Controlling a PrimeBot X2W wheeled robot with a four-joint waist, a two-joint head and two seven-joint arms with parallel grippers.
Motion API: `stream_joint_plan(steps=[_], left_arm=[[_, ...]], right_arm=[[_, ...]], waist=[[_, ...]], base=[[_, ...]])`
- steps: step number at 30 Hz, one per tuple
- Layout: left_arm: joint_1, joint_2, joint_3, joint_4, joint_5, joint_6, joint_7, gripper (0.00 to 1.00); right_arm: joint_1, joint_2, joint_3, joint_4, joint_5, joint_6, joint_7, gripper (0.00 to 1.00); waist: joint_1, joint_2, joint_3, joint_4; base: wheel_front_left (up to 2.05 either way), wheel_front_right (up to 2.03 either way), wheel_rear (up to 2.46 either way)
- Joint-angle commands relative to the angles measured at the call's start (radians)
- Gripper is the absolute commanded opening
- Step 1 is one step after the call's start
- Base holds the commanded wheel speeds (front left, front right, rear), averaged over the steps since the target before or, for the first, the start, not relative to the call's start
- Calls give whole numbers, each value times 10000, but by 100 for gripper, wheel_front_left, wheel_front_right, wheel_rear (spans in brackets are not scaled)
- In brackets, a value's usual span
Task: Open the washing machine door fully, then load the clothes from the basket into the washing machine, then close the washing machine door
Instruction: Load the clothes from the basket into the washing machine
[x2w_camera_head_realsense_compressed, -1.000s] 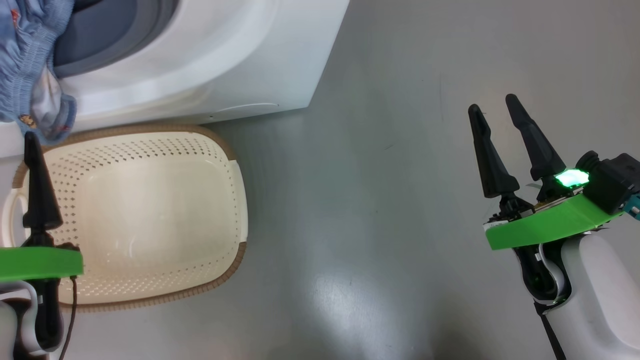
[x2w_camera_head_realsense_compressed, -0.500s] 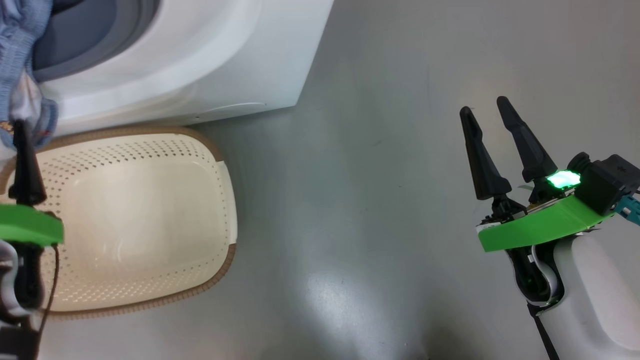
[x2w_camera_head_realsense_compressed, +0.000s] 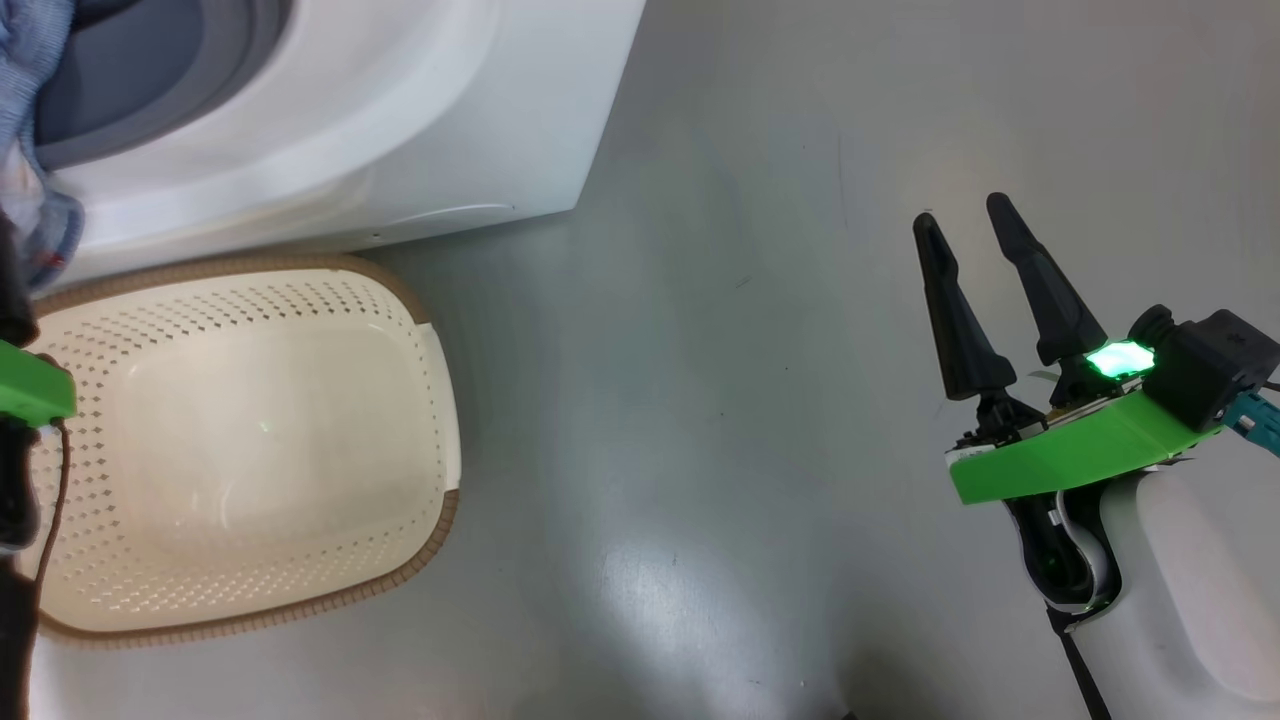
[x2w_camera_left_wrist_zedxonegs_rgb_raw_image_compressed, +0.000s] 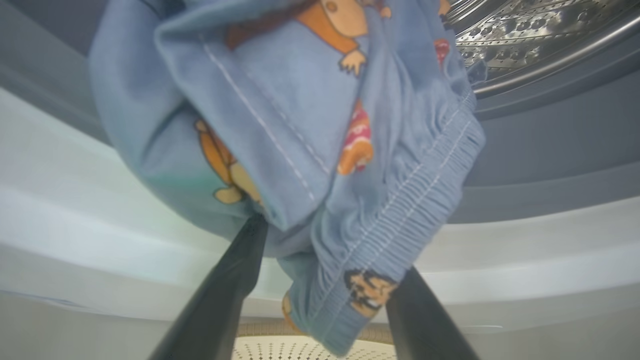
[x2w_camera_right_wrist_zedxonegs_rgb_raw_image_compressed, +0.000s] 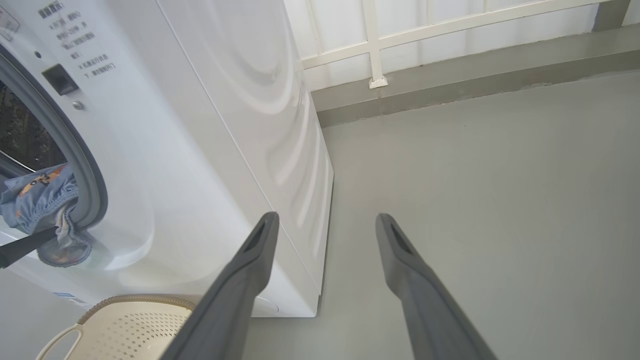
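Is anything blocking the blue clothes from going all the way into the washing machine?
Nothing visible does. The clothes hang over the grey rubber ring at the mouth, with the steel drum open right behind them. The left gripper has its fingers spread either side of the hanging end.

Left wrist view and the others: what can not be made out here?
- Left gripper fingertips: left wrist view, the hanging blue garment covers them; contact unclear.
- Drum: same view, mostly behind the garment.
- Basket left end: head view, cut off by the edge.
- Printed text on the washing machine: right wrist view, too small to read.
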Motion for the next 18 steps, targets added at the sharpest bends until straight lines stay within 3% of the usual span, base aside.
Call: stream_joint_plan(steps=[1, 2, 11, 18], left_arm=[[-209, 517, 275, -33, -31, -37, -121, 40], [-285, 510, 256, 79, -12, -67, -184, 0], [-323, 365, 97, 390, 111, -327, -562, 0], [67, 424, 66, -477, 395, -322, -723, 0]], right_arm=[[124, 9, 162, -191, 4, 16, -118, 100], [127, 16, 160, -191, 4, 16, -118, 100], [189, 16, 122, -194, -9, 16, -118, 100], [242, -10, 127, -210, -11, 16, -118, 100]], waist=[[0, 0, -2, -4], [0, 0, -4, -4], [0, 0, -81, 106], [0, 0, -162, 175]], base=[[0, 0, 0], [0, 0, 0], [0, 0, 0], [0, 0, 0]])
